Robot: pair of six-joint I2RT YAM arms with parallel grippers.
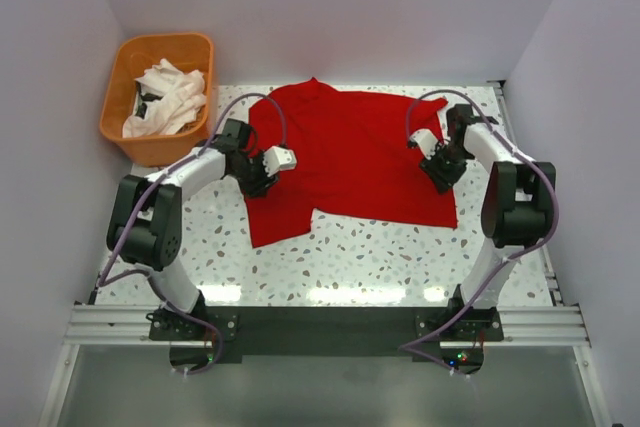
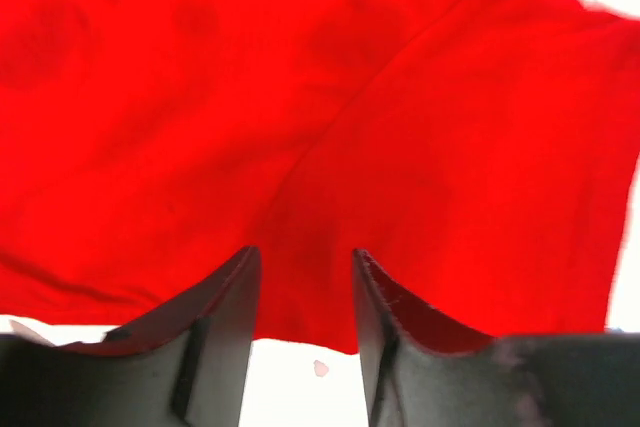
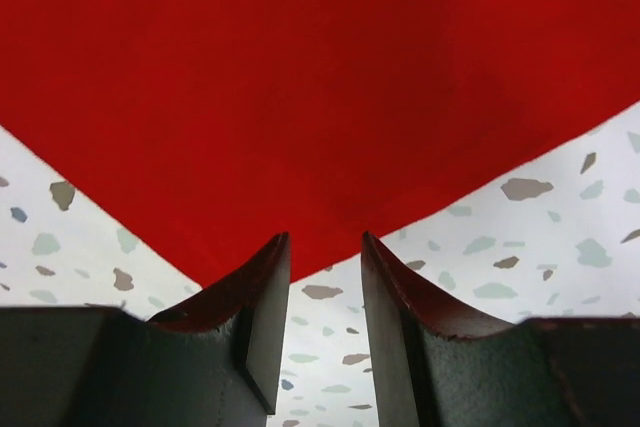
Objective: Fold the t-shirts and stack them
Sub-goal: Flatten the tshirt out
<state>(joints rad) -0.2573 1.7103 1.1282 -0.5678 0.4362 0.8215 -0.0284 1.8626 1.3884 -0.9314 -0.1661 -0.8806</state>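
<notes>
A bright red t-shirt [image 1: 350, 157] lies spread on the speckled table, its lower left part hanging toward the front. My left gripper [image 1: 262, 179] is open at the shirt's left edge; in the left wrist view the red cloth [image 2: 300, 127] lies just past the fingertips. My right gripper [image 1: 440, 175] is open at the shirt's right edge; in the right wrist view a red corner [image 3: 320, 97] points toward the gap between the jaws. White t-shirts [image 1: 165, 97] lie crumpled in the orange basket.
The orange plastic basket [image 1: 135, 142] stands at the back left, next to the left arm. White walls close in the table on both sides and at the back. Speckled table surface [image 1: 370, 247] shows in front of the shirt.
</notes>
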